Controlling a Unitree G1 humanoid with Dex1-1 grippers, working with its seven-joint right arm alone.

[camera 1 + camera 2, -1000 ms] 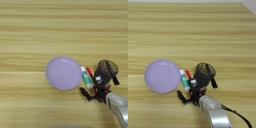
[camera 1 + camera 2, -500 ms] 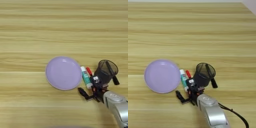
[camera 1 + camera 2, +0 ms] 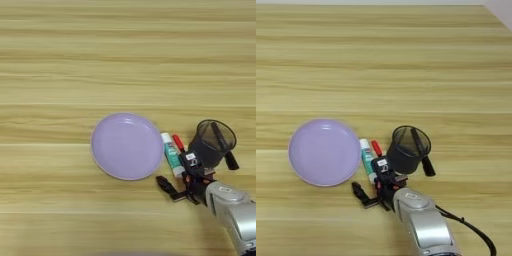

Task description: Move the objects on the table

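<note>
Nothing much has moved: hand (image 3: 176,182) spread wide just below glue stick (image 3: 171,154) and pen (image 3: 178,143).

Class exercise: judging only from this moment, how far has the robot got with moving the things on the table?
Done: nothing visibly; the plate is bare. The glue stick and the pen lie side by side on the table between the plate and the black mesh cup. In hand: the gripper sits just below the glue stick's near end; no grasp shows. Left: picking up and shifting both.
</note>
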